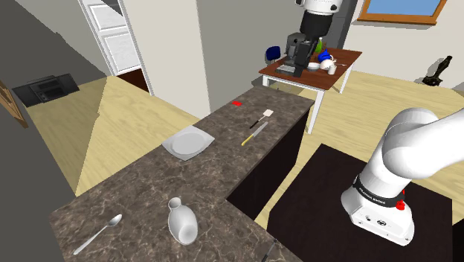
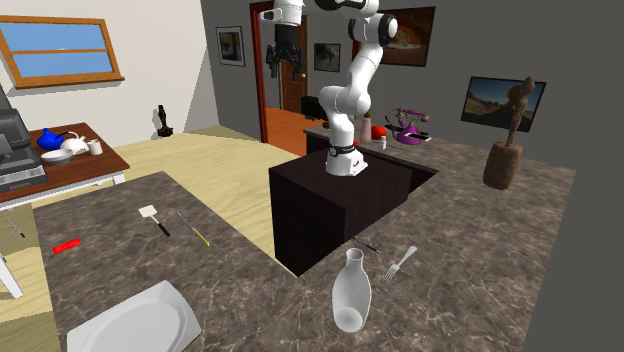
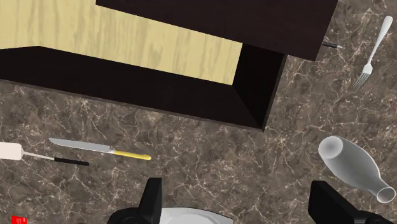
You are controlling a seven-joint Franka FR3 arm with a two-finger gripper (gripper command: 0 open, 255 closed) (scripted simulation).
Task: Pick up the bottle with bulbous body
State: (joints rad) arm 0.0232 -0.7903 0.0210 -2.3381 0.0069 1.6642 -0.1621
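Gripper [image 3: 238,194] poised above the stone counter [image 1: 149,186], fingers spread wide, holding nothing. The pale bottle [image 1: 181,220] stands at the shoulder view's lower centre-left, beside a spoon [image 1: 97,234], long axis vertical, mouth up. I judge that a finger clipping the narrow neck could topple it, and the rounded body could slip from the pads.

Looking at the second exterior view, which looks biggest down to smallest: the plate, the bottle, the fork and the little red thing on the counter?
1. white plate, though it also sits closest to the camera.
2. bottle, also near the camera.
3. fork and small red object: both look small and much alike, so I won't rank them.
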